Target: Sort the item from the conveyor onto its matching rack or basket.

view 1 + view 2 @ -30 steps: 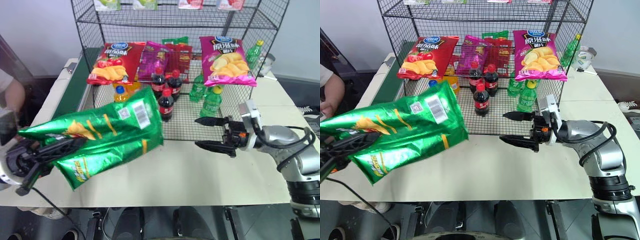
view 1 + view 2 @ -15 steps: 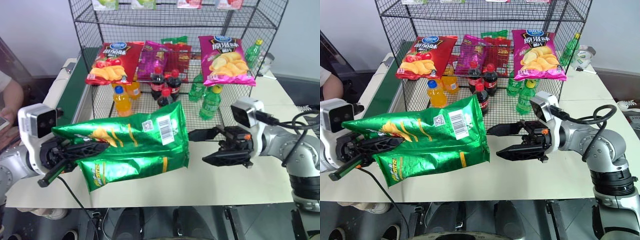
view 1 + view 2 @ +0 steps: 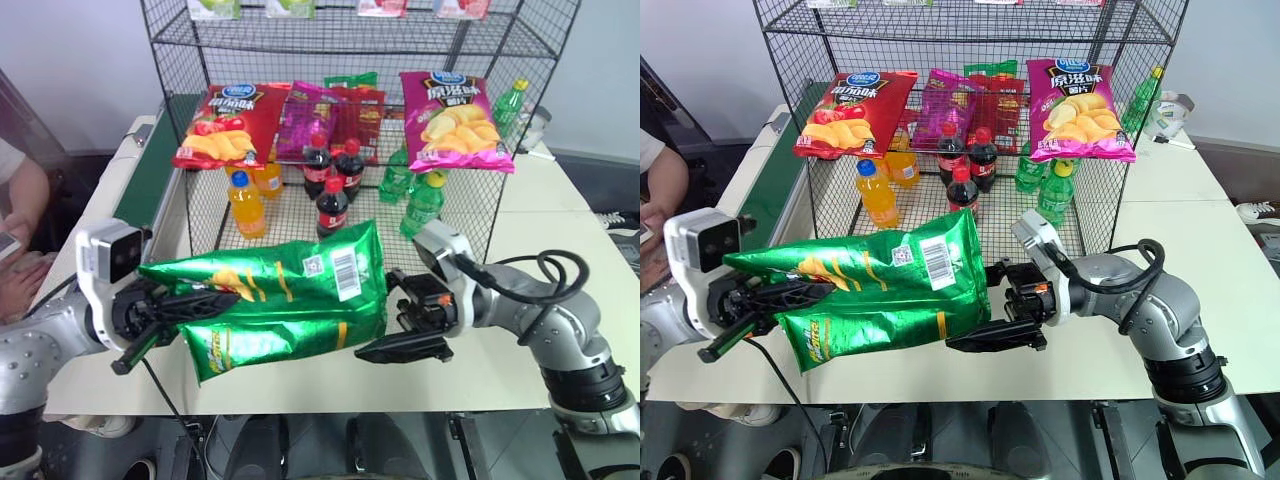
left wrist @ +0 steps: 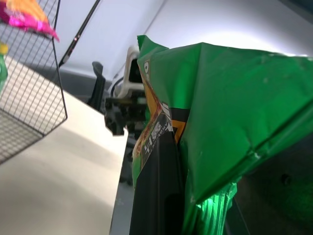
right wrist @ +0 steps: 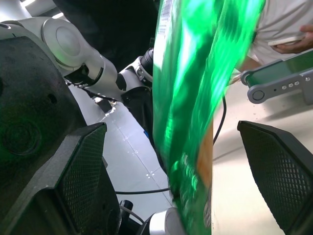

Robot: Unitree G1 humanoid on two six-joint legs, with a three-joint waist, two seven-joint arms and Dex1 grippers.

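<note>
Centre of the head view: the large glossy green crisp bag (image 3: 285,305) hangs sideways above the pale counter (image 3: 520,250), its left end pinched by the left gripper (image 3: 190,305), fingers pressed together on the foil. From the right, the right gripper (image 3: 992,308) has its fingers spread wide, straddling the bag's free end without yet closing. It looks like a handover, likely because the tall black wire-grid rack (image 3: 180,110), upper centre, suits the right arm better.

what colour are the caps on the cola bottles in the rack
Red. The cola bottles stand on the rack shelf, clearest in the left eye view.
</note>
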